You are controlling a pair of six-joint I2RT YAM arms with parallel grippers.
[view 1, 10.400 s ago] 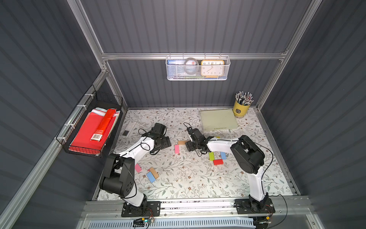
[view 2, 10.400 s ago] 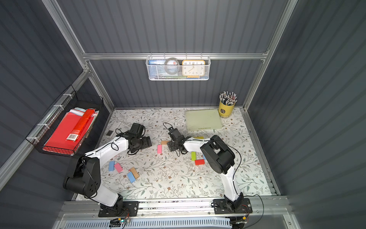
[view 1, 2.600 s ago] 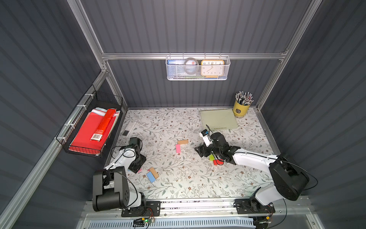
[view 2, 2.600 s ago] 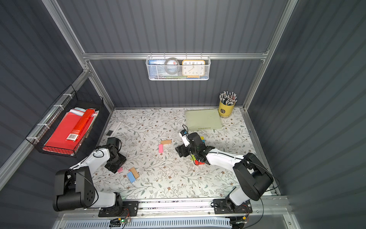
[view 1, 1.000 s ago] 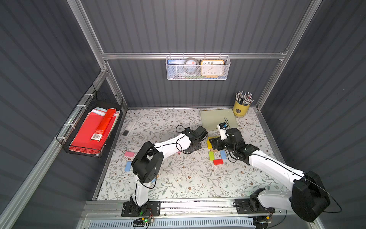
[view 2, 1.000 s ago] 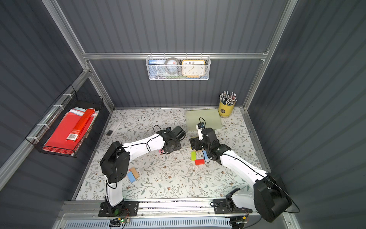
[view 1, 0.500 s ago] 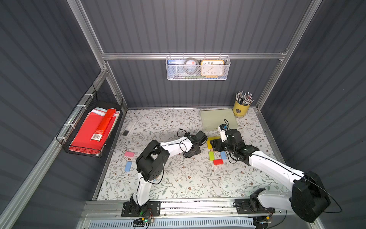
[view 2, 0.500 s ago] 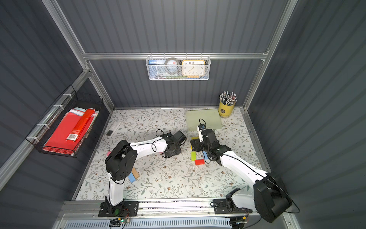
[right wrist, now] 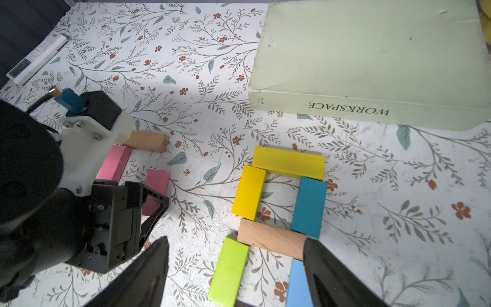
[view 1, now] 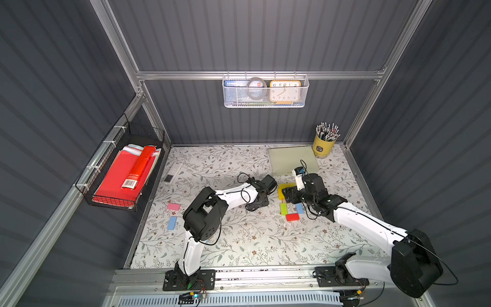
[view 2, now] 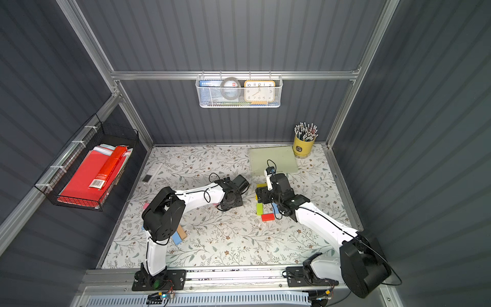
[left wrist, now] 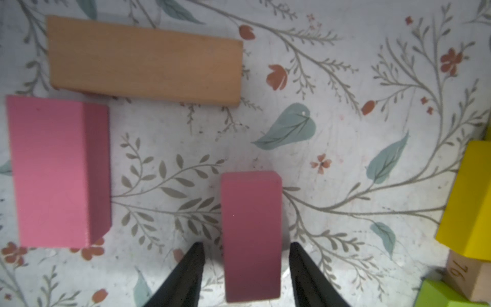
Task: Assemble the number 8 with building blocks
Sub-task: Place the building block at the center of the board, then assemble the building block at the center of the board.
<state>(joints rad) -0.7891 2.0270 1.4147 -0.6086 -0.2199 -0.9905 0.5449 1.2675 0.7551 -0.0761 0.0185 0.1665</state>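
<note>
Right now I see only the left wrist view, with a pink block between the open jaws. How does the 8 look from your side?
Observer: The upper loop is closed: the top yellow block, the side yellow block, the teal block and the tan block make a ring.
Operator: And the lower loop?
Observer: The green block and the light blue block are its sides; the red block lies across the near end, seen in both top views.
Operator: Where is the right gripper?
Observer: The right gripper is open, over the middle of the 8, holding nothing.
</note>
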